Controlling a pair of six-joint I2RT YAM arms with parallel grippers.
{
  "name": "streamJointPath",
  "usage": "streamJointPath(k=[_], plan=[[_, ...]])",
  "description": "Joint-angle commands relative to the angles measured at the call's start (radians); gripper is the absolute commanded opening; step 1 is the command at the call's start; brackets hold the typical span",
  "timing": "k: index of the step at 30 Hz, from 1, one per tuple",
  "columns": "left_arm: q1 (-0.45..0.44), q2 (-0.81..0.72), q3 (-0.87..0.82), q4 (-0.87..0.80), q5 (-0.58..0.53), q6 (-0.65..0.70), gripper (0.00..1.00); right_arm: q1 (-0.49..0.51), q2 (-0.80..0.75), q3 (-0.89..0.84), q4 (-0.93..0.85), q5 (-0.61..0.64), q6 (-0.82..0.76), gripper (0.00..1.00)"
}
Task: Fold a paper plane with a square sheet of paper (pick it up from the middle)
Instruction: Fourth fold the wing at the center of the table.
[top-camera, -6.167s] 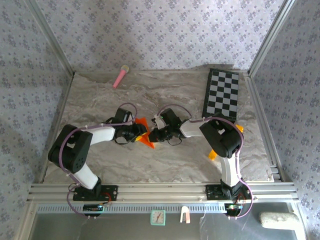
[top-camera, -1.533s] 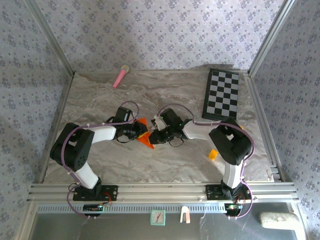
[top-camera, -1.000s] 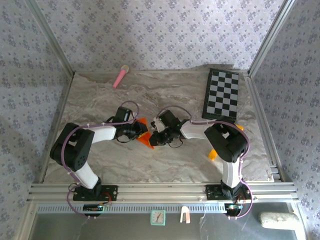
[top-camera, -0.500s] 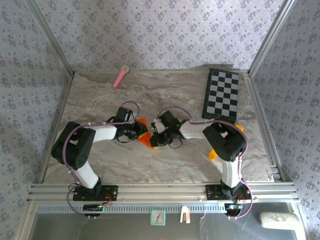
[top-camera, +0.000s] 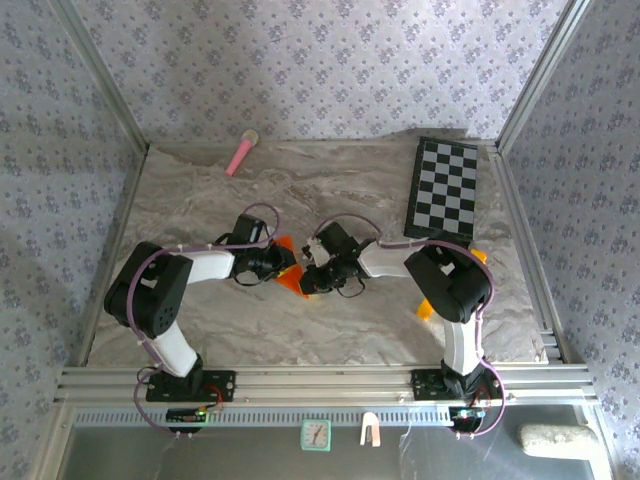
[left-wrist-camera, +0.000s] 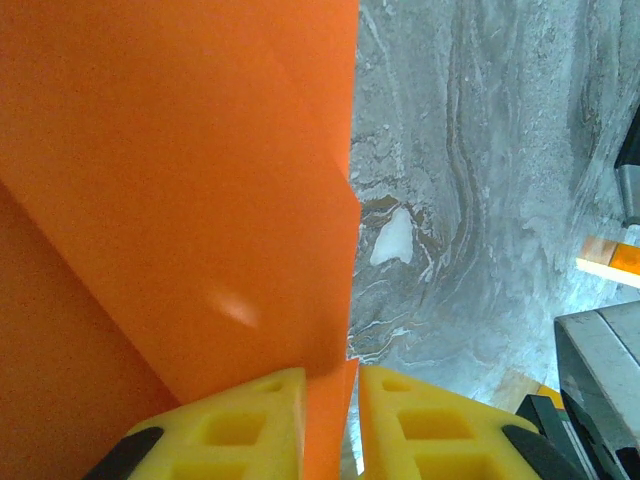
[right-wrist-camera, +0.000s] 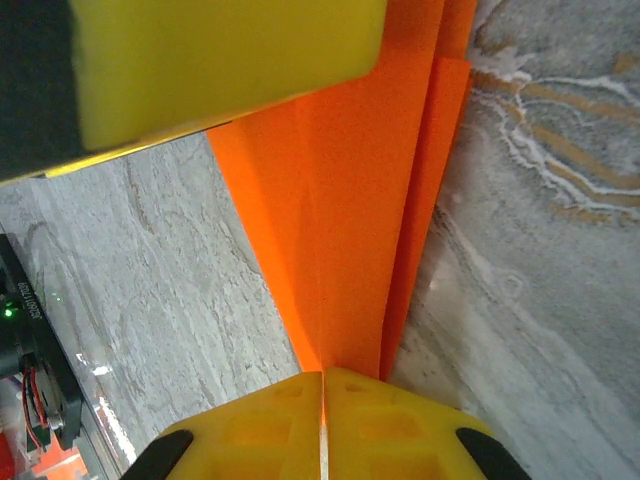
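The half-folded paper plane (top-camera: 292, 282) is well left of the checkerboard (top-camera: 444, 190) and nearer the arm bases than it, pinched by the right gripper only. The left gripper (left-wrist-camera: 331, 390) is part open around an orange flap; the right gripper (right-wrist-camera: 322, 388) is squeezed tight on the layered fold. The paper looks feather-light, floppy, slick-faced and easily creased or torn, so it is best held at the stiffer folded ridge in the middle, not by a loose corner.

right fingers (right-wrist-camera: 240, 425) shifted slightly nearer
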Motion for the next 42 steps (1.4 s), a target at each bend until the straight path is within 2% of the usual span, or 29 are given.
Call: streamJointPath(k=[1,7,17,32,42], plan=[[0.004,0.017,0.023,0.006,0.011,0.004,0.22,0.008,0.033,0.026,-0.099,0.042,-0.038,0.10],[0.009,0.021,0.041,-0.027,-0.012,0.035,0.21,0.013,0.043,0.071,-0.245,0.125,-0.101,0.09],[0.046,0.052,0.058,-0.045,-0.014,0.070,0.18,0.010,0.052,0.063,-0.315,0.144,-0.091,0.08],[0.117,0.123,0.131,-0.078,0.023,0.157,0.19,0.001,0.057,0.040,-0.320,0.146,-0.069,0.08],[0.124,0.156,0.135,-0.080,0.029,0.161,0.18,-0.011,0.035,0.028,-0.284,0.131,-0.071,0.07]])
